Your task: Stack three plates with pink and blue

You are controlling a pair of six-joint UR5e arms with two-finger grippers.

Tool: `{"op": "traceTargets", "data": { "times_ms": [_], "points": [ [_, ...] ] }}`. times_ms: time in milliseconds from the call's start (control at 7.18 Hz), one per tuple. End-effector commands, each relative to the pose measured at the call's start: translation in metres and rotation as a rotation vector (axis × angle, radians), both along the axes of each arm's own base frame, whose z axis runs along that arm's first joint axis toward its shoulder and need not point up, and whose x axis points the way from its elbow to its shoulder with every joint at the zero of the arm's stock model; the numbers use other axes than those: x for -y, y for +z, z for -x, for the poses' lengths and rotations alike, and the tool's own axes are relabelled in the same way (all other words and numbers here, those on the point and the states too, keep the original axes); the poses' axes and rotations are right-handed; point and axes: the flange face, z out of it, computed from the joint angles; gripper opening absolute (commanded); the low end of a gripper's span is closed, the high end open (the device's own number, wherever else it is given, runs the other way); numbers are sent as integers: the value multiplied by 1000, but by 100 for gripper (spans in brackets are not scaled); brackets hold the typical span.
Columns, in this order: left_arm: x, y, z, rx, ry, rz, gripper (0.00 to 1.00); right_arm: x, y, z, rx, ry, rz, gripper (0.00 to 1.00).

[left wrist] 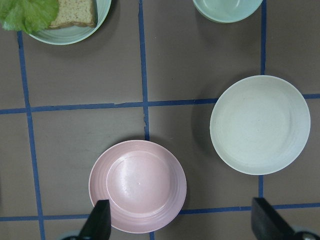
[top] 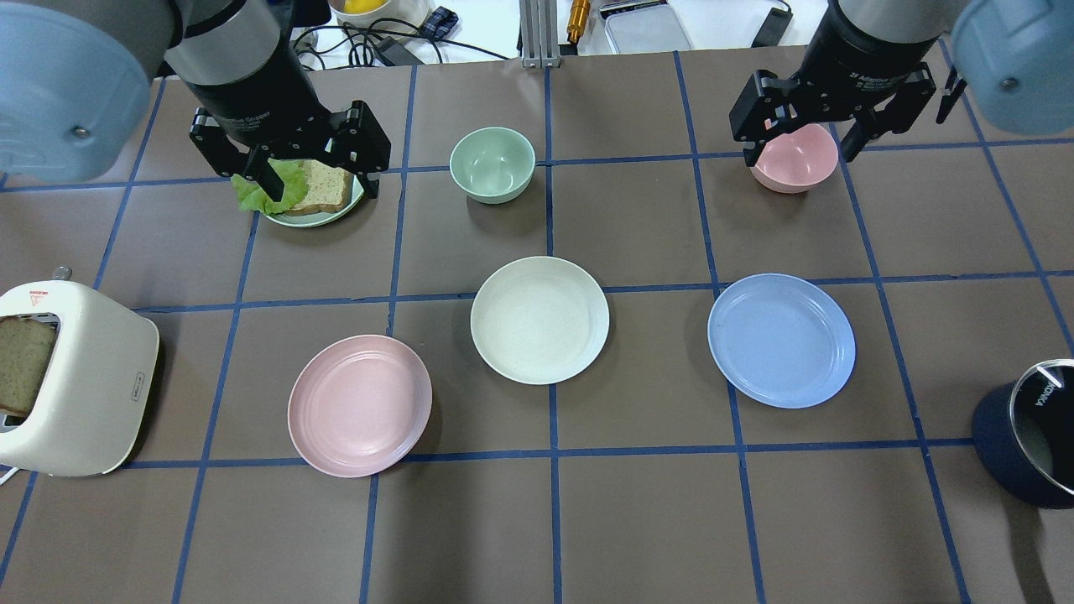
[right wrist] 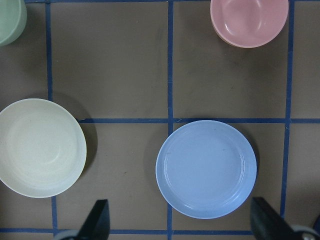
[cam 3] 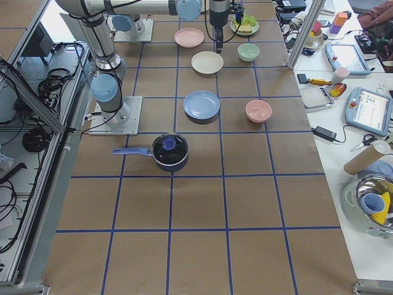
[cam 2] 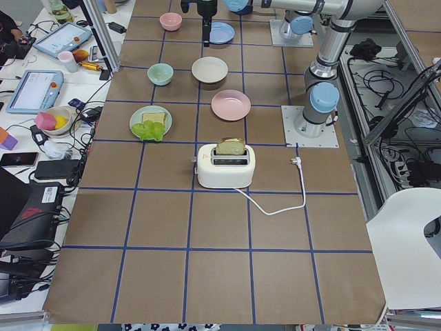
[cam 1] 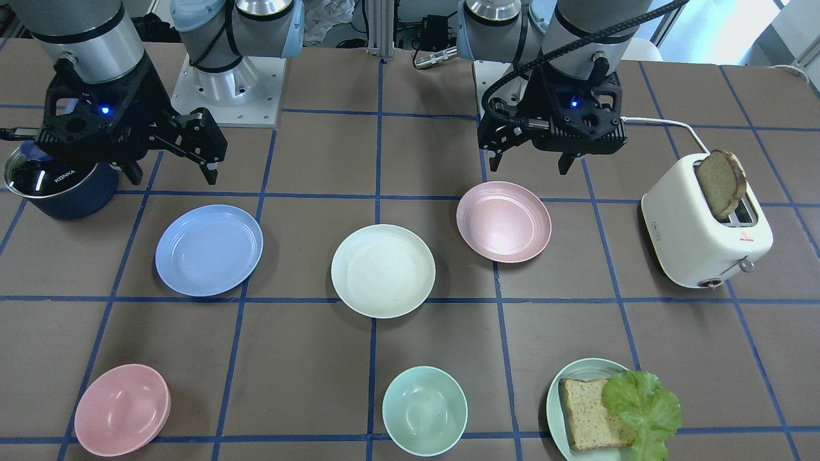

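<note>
Nearest in the overhead view runs a row across the brown table [top: 638,520] with its blue tape grid. At far left stands a white toaster [top: 92,377] with a bread slice [top: 23,362] up in its slot. Right of it lies the pink plate [top: 360,406], then the cream plate [top: 539,320] a little farther back at the middle, then the blue plate [top: 781,341], and at the right edge a dark pot [top: 1028,436]. All three plates lie flat and single on the table, right side up, apart from each other with bare table between them. In the far row, a green plate [top: 319,220] at left carries bread [top: 323,186] and lettuce [top: 264,195], a mint bowl [top: 492,164] sits at the middle, and a pink bowl [top: 797,159] at right. Above the table, the left gripper [top: 317,176] hangs with its jaws spread wide and nothing between them; its wrist view looks straight down on the pink plate. On the right, the right gripper [top: 801,147] hangs the same way, jaws wide and empty, with the blue plate framed between its fingers [right wrist: 95,220] in its wrist view.
</note>
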Motion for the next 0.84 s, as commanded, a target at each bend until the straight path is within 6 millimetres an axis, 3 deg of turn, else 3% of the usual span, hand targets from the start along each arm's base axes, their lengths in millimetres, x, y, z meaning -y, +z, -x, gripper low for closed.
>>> {"op": "traceTargets", "data": {
  "times_ms": [0, 278, 696],
  "points": [
    [-2, 3, -7, 0, 14, -9, 100, 2, 3, 0, 0, -2, 13, 100],
    [-10, 12, -24, 1, 46, -53, 100, 2, 1, 0, -2, 1, 7, 100],
    [-11, 7, -21, 5, 42, -64, 100, -1, 2, 5, -15, 2, -21, 100]
  ]
}}
